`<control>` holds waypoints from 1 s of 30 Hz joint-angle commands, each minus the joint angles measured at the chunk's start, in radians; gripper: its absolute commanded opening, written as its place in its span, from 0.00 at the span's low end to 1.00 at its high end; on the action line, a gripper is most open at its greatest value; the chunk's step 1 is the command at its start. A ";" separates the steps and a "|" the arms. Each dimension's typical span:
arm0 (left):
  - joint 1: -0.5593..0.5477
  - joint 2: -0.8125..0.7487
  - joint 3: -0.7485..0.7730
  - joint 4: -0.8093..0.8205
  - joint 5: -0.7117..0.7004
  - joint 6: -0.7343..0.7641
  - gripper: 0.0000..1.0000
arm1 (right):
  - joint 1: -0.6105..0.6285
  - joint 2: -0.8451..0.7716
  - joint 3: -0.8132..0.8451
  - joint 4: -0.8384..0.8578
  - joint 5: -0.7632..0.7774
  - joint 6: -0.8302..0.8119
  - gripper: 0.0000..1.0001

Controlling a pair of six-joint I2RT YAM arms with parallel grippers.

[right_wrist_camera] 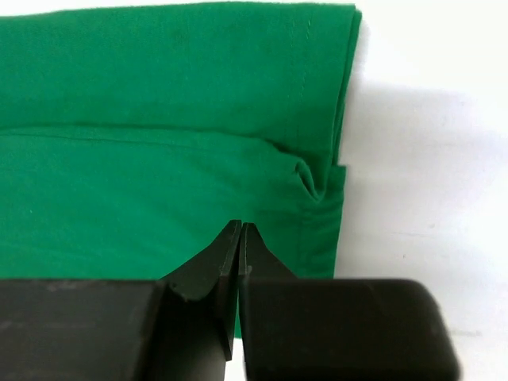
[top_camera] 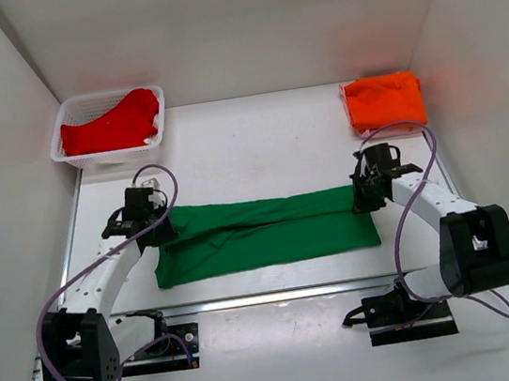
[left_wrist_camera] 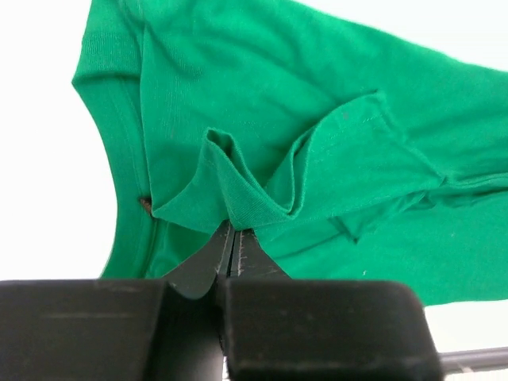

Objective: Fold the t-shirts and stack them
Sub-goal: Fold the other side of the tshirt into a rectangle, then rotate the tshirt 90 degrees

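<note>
The green t-shirt point(top_camera: 265, 232) lies folded lengthwise into a long band across the middle of the table. My left gripper point(top_camera: 159, 225) is at its left end, shut on a raised fold of green cloth point(left_wrist_camera: 238, 208) near the collar. At the band's right end, my right gripper point(top_camera: 362, 198) is shut, its tips point(right_wrist_camera: 240, 227) resting on flat green cloth point(right_wrist_camera: 159, 159) close to the hem; no cloth shows between the jaws. The orange t-shirt point(top_camera: 384, 102) lies folded at the back right. The red t-shirt point(top_camera: 111, 127) sits bunched in the basket.
A white mesh basket point(top_camera: 66, 111) stands at the back left corner and holds the red shirt. White walls enclose the table on the left, back and right. Both arms' bases and cables sit at the near edge.
</note>
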State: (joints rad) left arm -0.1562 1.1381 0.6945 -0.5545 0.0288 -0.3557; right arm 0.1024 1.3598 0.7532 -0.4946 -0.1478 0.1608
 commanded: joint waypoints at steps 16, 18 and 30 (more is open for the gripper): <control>0.000 -0.081 0.023 -0.045 0.017 -0.061 0.45 | 0.017 0.045 0.141 -0.007 -0.010 -0.027 0.03; -0.014 -0.040 0.031 0.019 0.005 -0.100 0.44 | 0.031 0.082 0.167 0.008 -0.007 -0.029 0.03; -0.126 0.483 0.241 0.124 -0.118 -0.200 0.44 | 0.103 0.282 0.196 0.036 0.083 0.037 0.08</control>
State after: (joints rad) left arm -0.2699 1.5509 0.8379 -0.4622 -0.0349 -0.5365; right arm 0.2005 1.6310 0.9237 -0.4438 -0.1097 0.1539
